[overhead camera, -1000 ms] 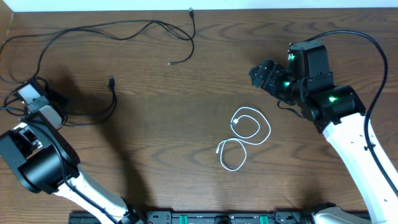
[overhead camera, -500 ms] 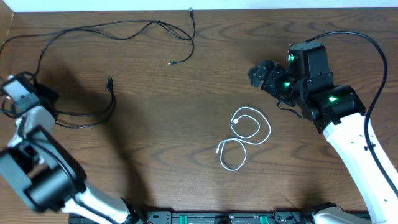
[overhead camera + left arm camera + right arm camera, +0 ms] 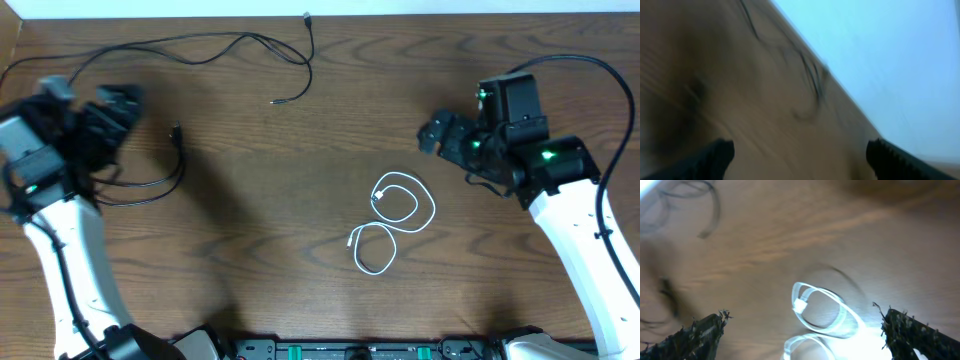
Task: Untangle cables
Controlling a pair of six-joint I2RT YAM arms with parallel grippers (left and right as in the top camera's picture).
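The cables are lying apart on the wood-grain table (image 3: 280, 210): a thin white cord (image 3: 392, 227) curling in two loops right of centre, a long black cord (image 3: 190, 41) trailing along the far edge, and a shorter black cord (image 3: 183, 165) at the left. We are holding the left gripper (image 3: 112, 110) and right gripper (image 3: 437, 135) spread, gripping nothing. We are judging the untangling nearly finished; the next move is probably straightening the white loops.

Behind each wrist runs a smooth white tubular link, on the left arm (image 3: 68, 262) and the right arm (image 3: 580, 250) alike. Ahead of it sits a boxy black housing; the right one shows small green lights (image 3: 547, 156). The left gripper (image 3: 115, 112) and right gripper (image 3: 432, 138) are black. A thick black cable (image 3: 618, 92) loops from behind the right gripper back to the white link. Close up, the right fingertips (image 3: 700, 332) look rough and matte black; the left fingertips (image 3: 715, 155) seem similarly dark, though that view is blurred.
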